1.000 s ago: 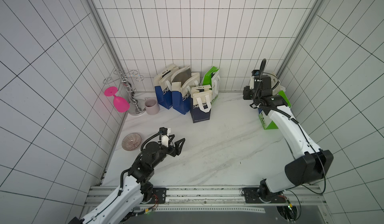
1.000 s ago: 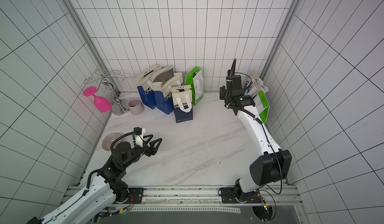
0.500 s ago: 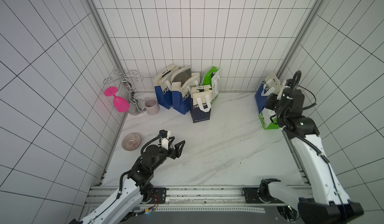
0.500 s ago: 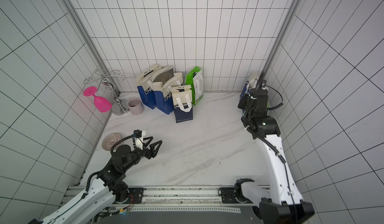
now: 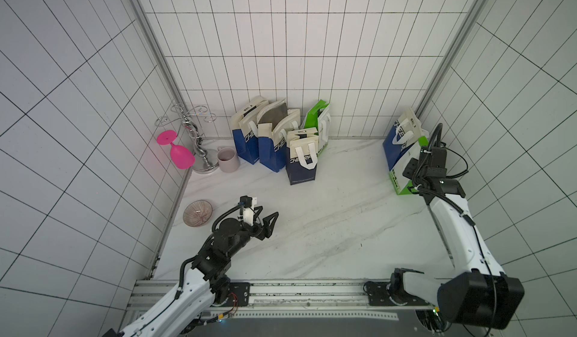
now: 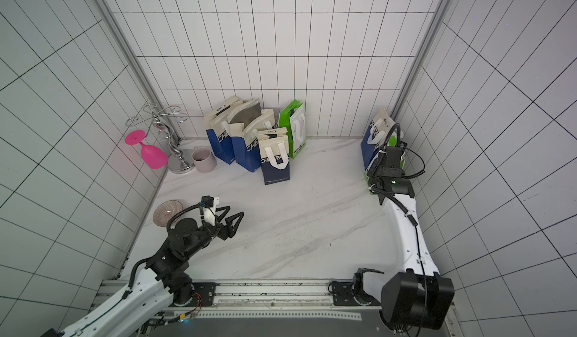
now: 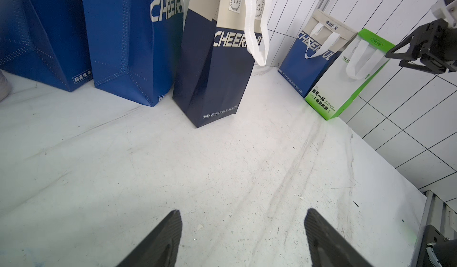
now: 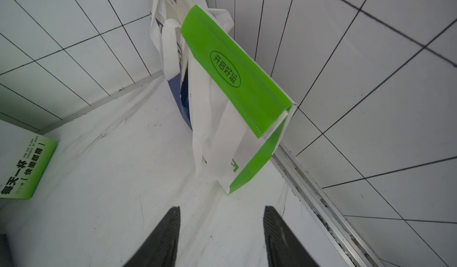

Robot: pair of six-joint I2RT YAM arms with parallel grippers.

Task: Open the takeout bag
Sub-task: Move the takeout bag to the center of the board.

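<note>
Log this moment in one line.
left end effector: open, empty, over table | right end effector: open, empty, facing green bag | bag: untouched, top closed

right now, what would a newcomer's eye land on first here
The hot pink goblet tilted by the silver rack in the back left corner. Then the huddle of blue and cream bags against the back wall, and the bright green bag by the right wall, just ahead of the open right claw.
</note>
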